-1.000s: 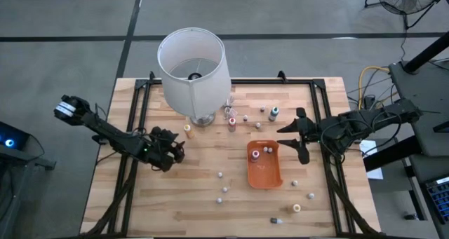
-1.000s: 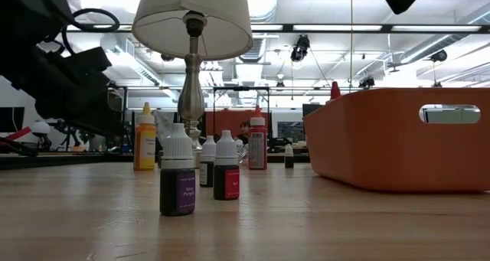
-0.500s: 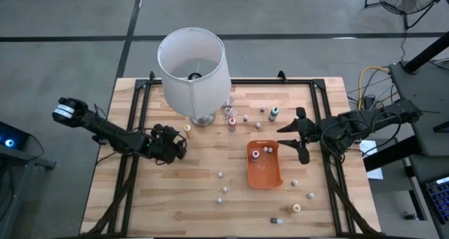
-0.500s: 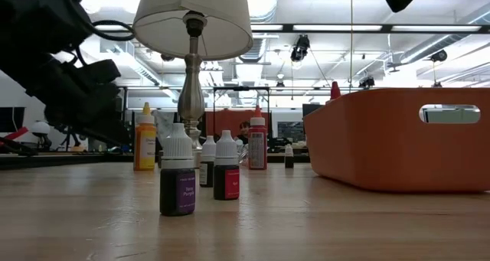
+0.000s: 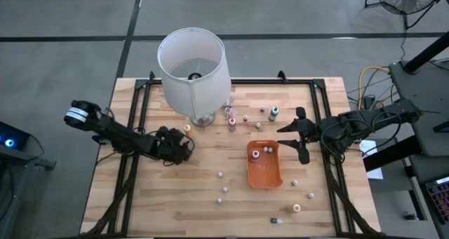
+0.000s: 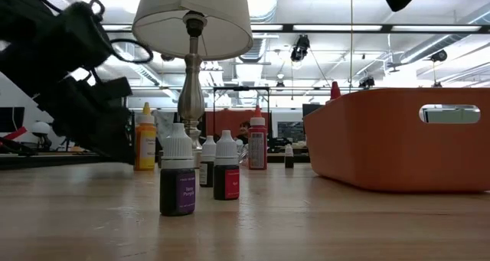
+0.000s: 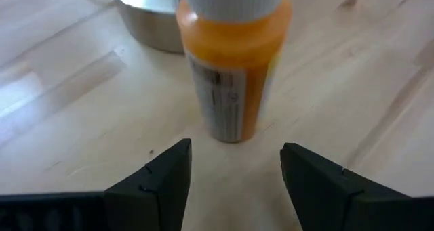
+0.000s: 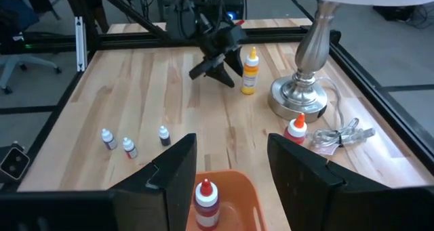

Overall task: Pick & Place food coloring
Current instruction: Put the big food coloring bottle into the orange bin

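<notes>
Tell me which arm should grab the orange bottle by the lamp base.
Left. The left gripper is open, with the orange bottle just ahead of its fingers; the right gripper waits beside the orange tray.

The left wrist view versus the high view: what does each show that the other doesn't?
Only the left wrist view shows the printed label on the orange bottle, standing just ahead of the open left gripper. Only the high view shows the orange tray, the lampshade and the open right gripper waiting beside the tray. Both show that bottle, the left gripper and the lamp base.

The left gripper sits just before a food coloring bottle beside the lamp base
</notes>
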You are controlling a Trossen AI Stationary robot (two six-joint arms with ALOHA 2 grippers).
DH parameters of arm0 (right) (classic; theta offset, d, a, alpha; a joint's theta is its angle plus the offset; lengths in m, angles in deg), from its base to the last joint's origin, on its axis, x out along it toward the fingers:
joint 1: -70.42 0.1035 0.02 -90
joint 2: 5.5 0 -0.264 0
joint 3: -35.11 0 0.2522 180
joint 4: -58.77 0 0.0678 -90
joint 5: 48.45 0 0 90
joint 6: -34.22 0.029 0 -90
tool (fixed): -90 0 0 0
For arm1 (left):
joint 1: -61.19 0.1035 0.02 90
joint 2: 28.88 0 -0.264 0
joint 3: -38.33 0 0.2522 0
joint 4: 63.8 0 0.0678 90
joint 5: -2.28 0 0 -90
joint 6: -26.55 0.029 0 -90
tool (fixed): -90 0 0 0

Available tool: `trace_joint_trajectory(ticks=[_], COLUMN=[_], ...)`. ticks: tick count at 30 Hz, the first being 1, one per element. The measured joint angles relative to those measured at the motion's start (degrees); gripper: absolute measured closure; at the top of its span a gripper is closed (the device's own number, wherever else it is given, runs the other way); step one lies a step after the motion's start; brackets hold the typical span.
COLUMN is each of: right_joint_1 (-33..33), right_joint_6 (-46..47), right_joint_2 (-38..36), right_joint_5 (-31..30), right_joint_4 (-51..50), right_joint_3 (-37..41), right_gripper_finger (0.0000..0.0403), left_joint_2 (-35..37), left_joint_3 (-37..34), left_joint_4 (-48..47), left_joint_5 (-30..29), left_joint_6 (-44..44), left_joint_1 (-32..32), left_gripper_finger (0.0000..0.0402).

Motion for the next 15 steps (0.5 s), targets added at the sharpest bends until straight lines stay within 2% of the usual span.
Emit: trace_joint_trajectory(ticks=[8,15], right_joint_1=[0.02,0.00], right_joint_6=[0.02,0.00], right_joint_2=[-0.09,-0.11], right_joint_5=[0.02,0.02], right_joint_4=[0.00,-0.02], right_joint_3=[0.00,0.00], right_gripper_finger=[0.0232,0.0232], left_joint_2=[-6.72,-8.01], left_joint_3=[2.28,2.94], left_joint_4=[0.91,1.65], left_joint_5=[-2.26,-4.81], left_joint_6=[-4.47,-5.98], left_joint_1=[-0.03,0.48], left_gripper_finger=[0.0204,0.0204])
